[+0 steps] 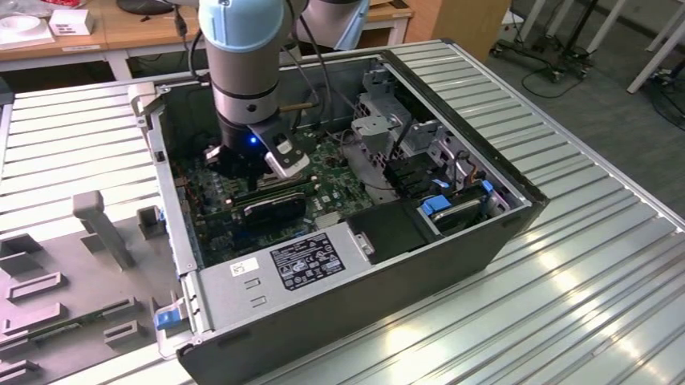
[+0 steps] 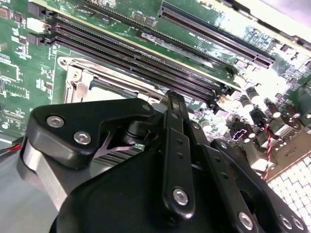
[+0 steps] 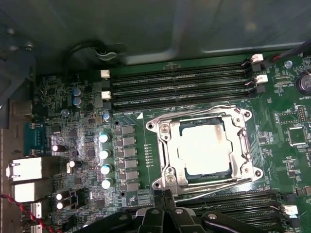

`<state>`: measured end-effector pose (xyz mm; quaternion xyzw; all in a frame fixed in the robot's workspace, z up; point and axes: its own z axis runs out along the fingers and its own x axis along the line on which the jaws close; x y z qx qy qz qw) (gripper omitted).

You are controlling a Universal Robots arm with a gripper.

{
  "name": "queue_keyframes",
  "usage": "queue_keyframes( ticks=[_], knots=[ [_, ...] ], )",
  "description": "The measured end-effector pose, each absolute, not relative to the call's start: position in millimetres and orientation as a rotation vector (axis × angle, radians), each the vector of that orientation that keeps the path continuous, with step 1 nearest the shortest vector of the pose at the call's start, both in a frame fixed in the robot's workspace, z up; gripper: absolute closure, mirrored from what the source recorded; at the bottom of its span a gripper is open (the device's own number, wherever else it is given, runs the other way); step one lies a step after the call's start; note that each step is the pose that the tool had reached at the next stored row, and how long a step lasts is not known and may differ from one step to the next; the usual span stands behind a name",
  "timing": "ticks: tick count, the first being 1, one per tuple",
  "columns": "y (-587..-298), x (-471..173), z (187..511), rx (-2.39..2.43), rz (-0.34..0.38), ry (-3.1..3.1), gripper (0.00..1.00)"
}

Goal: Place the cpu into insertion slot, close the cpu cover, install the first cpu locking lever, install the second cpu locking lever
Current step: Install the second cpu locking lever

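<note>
**Chip seated, cover down**

Fingers point(image 3: 163, 206) pressed together and empty hang just beside the insertion slot point(image 3: 167, 187). Within it lies the cpu point(image 3: 203, 148), framed by the lowered cpu cover point(image 3: 241, 141), on the green board point(image 3: 282, 160) inside the computer case point(image 1: 354, 289).

No print but the word "BATTERY" on the green board can be made out well enough to read. A black label point(image 1: 314, 258) with white print and small symbols sits on the grey metal box point(image 1: 281, 273) at the near end of the computer case point(image 1: 354, 321) in the exterior view, with a small white sticker point(image 1: 247, 267) to its left. In the first wrist view, fine white lettering dots the green board point(image 3: 286, 111), mostly too small to tell.
</note>
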<state>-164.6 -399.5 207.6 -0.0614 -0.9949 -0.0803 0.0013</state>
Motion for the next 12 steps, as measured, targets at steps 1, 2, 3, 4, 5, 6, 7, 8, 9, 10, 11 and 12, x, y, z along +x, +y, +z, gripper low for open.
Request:
queue_keyframes(
  ticks=[1,2,3,4,5,6,7,8,9,10,11,12],
  knots=[
    [-399.6,-164.5,207.6,-0.193,-0.252,-3.123,0.89],
    [-399.6,-164.5,207.6,-0.193,-0.252,-3.123,0.89],
    [-399.5,-164.5,207.7,-0.193,-0.252,-3.122,0.89],
    [-399.5,-164.5,207.7,-0.193,-0.252,-3.122,0.89],
    [-399.5,-164.5,207.7,-0.193,-0.252,-3.122,0.89],
    [-399.3,-164.4,207.4,-0.193,-0.252,-3.122,0.89],
    [-399.0,-164.3,207.2,-0.193,-0.252,-3.122,0.89],
    [-398.6,-164.4,206.9,-0.192,-0.252,-3.122,0.89],
    [-398.3,-164.4,206.7,-0.19,-0.252,-3.122,0.89],
    [-398.0,-164.4,206.4,-0.185,-0.252,-3.122,0.89],
    [-397.9,-164.4,206.3,-0.178,-0.252,-3.122,0.89],
    [-397.8,-164.4,206.2,-0.17,-0.251,-3.122,0.89]
  ],
)
